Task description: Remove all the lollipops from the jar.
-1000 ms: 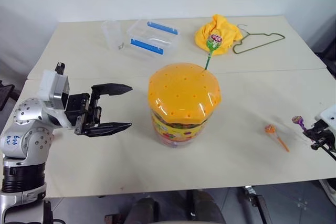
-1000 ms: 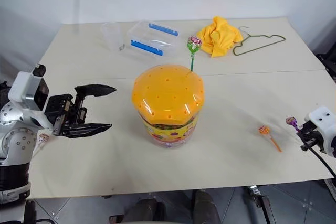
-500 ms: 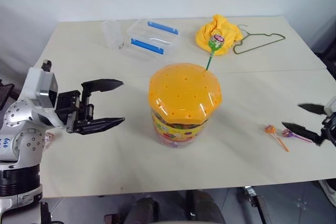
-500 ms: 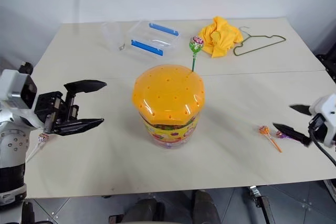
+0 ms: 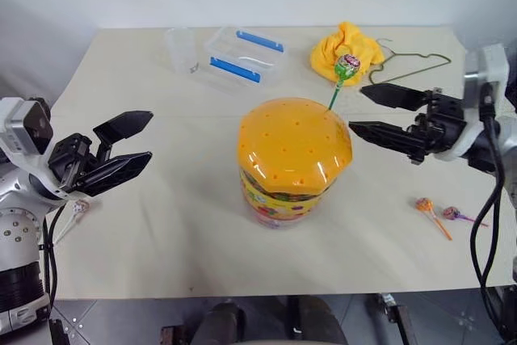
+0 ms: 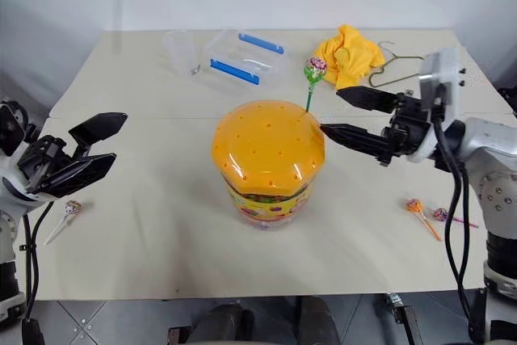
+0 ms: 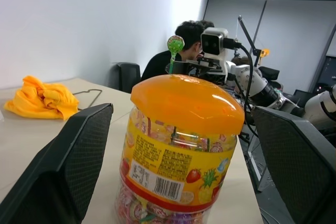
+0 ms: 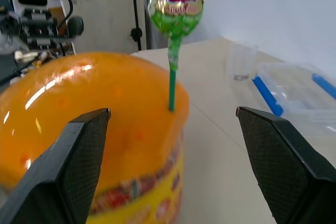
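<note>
One green lollipop (image 5: pixel 347 65) stands upright in a hole near the far right edge of the jar's orange lid (image 5: pixel 294 144), its thin green stick vertical and the wrapped head well above the dome. The jar (image 5: pixel 280 197) sits upright near the middle of the bench (image 5: pixel 186 199), more wrapped sweets visible through its clear wall below the label. The right hand (image 5: pixel 365 109) hovers just right of the stick, its two black fingers spread wide and pointing level toward the lollipop, holding nothing. The left hand (image 5: pixel 139 139) hangs off the jar's left side, well apart from it, fingers also spread and empty. Two loose lollipops, one orange (image 5: pixel 422 205) and one purple (image 5: pixel 451 213), lie flat on the bench near its front right edge; another (image 6: pixel 71 208) lies by the front left edge. Open bench surrounds the jar on all sides. Toward the far edge are a clear box with blue clips (image 5: pixel 242 55), a small clear cup (image 5: pixel 182 48), a crumpled yellow cloth (image 5: pixel 349 46) and a wire hanger (image 5: pixel 412 63). A pale wall stands behind
</note>
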Motion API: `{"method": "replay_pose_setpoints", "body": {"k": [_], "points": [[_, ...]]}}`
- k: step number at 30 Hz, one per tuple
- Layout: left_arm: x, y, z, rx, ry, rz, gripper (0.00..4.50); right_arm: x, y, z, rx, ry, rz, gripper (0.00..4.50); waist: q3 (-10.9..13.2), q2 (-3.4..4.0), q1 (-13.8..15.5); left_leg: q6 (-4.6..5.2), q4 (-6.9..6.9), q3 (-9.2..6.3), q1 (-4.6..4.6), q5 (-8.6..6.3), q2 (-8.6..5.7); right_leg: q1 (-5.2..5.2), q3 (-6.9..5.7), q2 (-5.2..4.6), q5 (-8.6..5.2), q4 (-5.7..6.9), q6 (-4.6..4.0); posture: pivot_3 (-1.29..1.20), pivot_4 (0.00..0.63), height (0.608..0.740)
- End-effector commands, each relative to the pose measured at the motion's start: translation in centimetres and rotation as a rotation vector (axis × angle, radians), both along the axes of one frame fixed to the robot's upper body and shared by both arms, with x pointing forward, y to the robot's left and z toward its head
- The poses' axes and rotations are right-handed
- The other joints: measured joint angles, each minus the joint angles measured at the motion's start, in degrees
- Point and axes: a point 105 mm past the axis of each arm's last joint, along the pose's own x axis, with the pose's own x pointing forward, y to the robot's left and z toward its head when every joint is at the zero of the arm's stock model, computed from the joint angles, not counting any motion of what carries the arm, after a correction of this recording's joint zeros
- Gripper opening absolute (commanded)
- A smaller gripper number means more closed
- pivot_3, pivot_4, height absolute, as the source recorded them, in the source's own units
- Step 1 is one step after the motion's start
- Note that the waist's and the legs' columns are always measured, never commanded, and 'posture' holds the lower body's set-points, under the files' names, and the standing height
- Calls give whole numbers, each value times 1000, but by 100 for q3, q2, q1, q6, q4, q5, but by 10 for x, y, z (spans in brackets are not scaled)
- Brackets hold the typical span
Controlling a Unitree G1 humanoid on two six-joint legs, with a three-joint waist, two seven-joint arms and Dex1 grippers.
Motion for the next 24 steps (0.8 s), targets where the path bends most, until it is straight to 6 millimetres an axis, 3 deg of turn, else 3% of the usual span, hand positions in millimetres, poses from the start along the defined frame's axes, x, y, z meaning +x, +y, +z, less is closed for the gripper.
{"method": "replay_pose_setpoints", "body": {"k": [1,7,14,18,19,24], "points": [[-8,-1,5,20,-46,1,4500,-2,13,14,32,-35,33,4012,0,0,-18,0,0,0,0,0,1,-1,0,1,0,2,0,0,150,740],[-10,-3,1,19,-47,1,4500,-3,29,18,69,-14,108,4012,0,0,-29,-1,-1,0,0,0,2,-2,-1,3,0,4,0,0,150,740],[-14,-7,3,29,-65,-8,4500,-1,28,16,62,-3,115,1627,0,0,-82,-1,0,1,1,0,3,-1,0,3,0,6,0,0,150,740],[-18,-15,8,36,-98,-39,4500,-1,22,27,141,-10,127,228,0,0,-106,0,-2,1,1,0,2,-2,1,3,0,5,0,0,150,740],[-20,-20,13,38,-117,-64,4500,-2,19,31,165,-20,133,27,0,0,-105,0,-3,1,0,0,3,-3,0,4,0,5,0,0,150,740],[-30,-35,20,127,-176,-139,4500,-6,-6,51,246,-77,100,27,1,-2,-104,-1,-1,0,-3,0,1,-4,-1,2,0,5,0,0,150,740]]}}
